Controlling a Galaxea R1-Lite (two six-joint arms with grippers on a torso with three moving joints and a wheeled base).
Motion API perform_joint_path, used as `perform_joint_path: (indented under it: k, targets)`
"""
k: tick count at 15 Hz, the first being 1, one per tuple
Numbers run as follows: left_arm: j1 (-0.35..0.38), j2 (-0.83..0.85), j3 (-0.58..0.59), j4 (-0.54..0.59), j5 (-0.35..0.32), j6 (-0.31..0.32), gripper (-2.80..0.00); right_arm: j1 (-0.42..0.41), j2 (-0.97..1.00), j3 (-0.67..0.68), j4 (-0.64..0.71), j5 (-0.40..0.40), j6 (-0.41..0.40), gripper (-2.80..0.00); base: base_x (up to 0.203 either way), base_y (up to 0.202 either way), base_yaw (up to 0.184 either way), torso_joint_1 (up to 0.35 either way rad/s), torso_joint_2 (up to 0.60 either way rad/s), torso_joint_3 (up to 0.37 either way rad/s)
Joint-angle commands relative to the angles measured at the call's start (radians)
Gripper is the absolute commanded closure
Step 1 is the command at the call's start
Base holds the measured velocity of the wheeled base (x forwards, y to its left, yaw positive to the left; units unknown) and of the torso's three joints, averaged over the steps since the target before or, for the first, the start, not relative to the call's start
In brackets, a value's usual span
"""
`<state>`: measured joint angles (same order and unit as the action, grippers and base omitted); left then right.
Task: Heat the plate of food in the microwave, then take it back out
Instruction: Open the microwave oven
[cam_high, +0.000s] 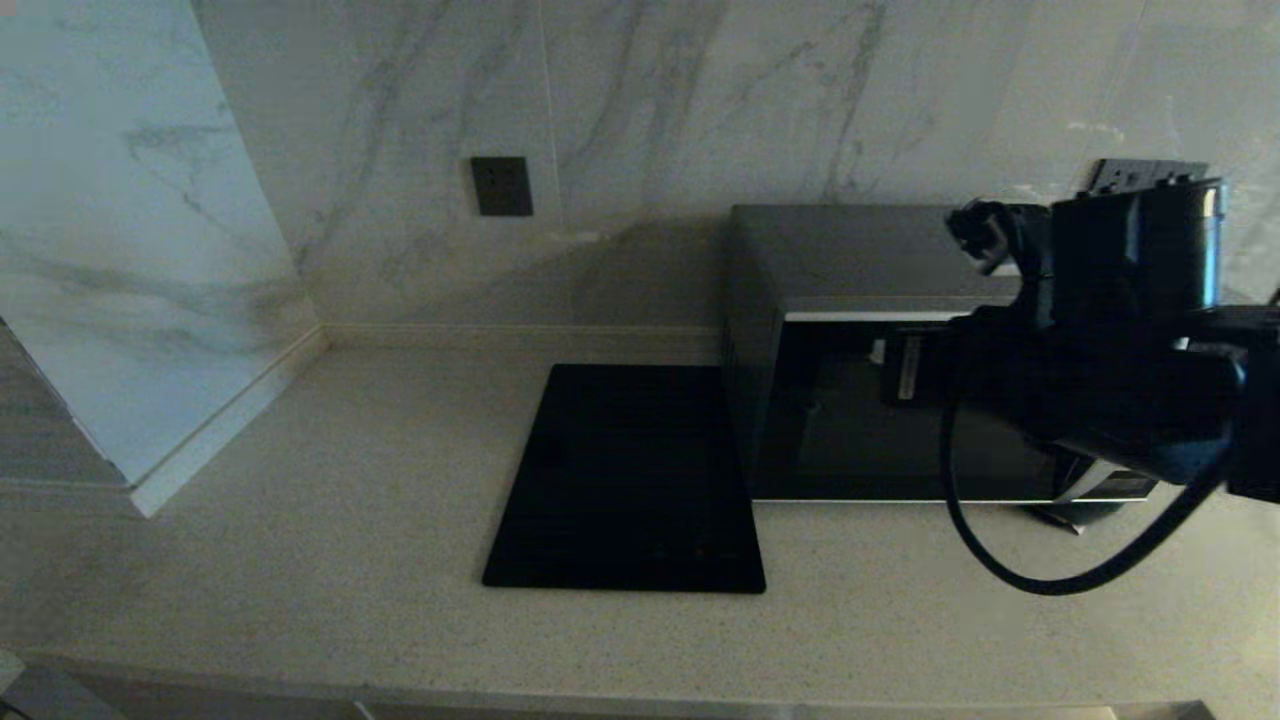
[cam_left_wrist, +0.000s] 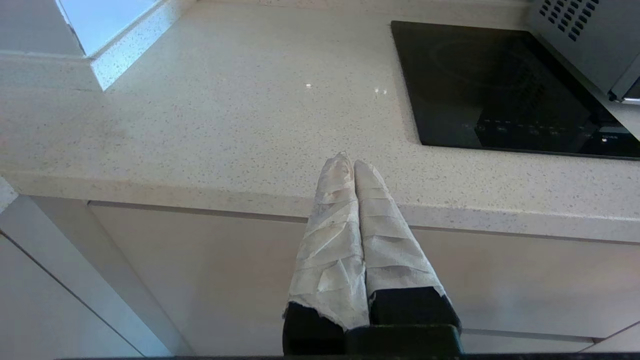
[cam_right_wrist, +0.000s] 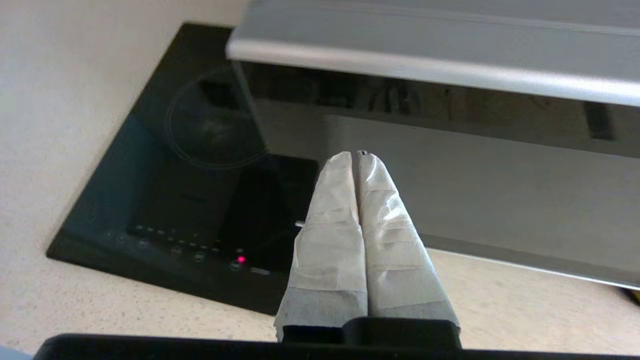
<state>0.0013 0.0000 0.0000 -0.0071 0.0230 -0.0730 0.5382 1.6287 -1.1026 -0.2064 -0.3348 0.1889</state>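
Note:
The microwave (cam_high: 850, 300) stands at the back right of the counter, its black glass door (cam_right_wrist: 450, 175) shut under the silver trim. My right gripper (cam_right_wrist: 356, 155) hovers just in front of the door's left part, shut, with nothing between its white-wrapped fingers (cam_right_wrist: 335, 225). The right arm (cam_high: 1100, 380) covers the microwave's right side and its button panel in the head view. My left gripper (cam_left_wrist: 350, 161) is shut and empty, parked low in front of the counter's front edge. The plate of food is out of view.
A flat black cooktop slab (cam_high: 625, 480) lies flush in the counter just left of the microwave, with a small red light (cam_right_wrist: 241, 259) lit. Marble walls rise behind and at the left. A dark wall socket (cam_high: 502, 186) sits on the back wall.

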Motion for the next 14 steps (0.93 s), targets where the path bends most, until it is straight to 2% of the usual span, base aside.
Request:
perform_joint_path:
  k: [1, 7, 10, 14]
  targets:
    - [0.000, 0.001, 0.000, -0.001, 0.000, -0.001, 0.00, 0.036, 0.117, -0.052, -0.002, -0.018, 0.004, 0.00, 0.000, 0.000, 0.000, 0.000, 0.00, 0.000]
    - [0.000, 0.001, 0.000, -0.001, 0.000, -0.001, 0.00, 0.062, 0.246, -0.207, -0.002, -0.046, 0.009, 0.00, 0.000, 0.000, 0.000, 0.000, 0.00, 0.000]
    - [0.000, 0.001, 0.000, -0.001, 0.000, -0.001, 0.00, 0.063, 0.323, -0.296, -0.008, -0.096, 0.010, 0.00, 0.000, 0.000, 0.000, 0.000, 0.00, 0.000]
    - [0.000, 0.001, 0.000, -0.001, 0.000, -0.001, 0.00, 0.063, 0.436, -0.380, -0.097, -0.138, 0.006, 0.00, 0.000, 0.000, 0.000, 0.000, 0.00, 0.000]
